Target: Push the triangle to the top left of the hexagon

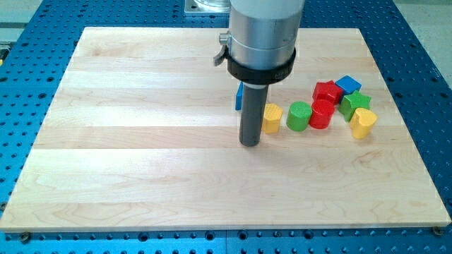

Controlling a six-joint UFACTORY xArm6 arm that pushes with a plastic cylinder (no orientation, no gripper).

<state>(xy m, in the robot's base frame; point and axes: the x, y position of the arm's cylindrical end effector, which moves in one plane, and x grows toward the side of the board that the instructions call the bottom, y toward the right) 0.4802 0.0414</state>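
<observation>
My tip (250, 144) rests on the wooden board (141, 141), just left of the yellow hexagon (272, 118) and close against its left side. A blue block (239, 97), probably the triangle, shows only as a sliver behind the rod's left edge. It lies above and left of the hexagon, and most of it is hidden. I cannot tell whether the rod touches either block.
To the right of the hexagon stand a green cylinder (299, 116) and a red cylinder (321, 114). Further right are a red star (327, 92), a blue cube (347, 85), a green star (355, 104) and a yellow heart (363, 123). The arm's grey housing (263, 35) hangs over the board's top middle.
</observation>
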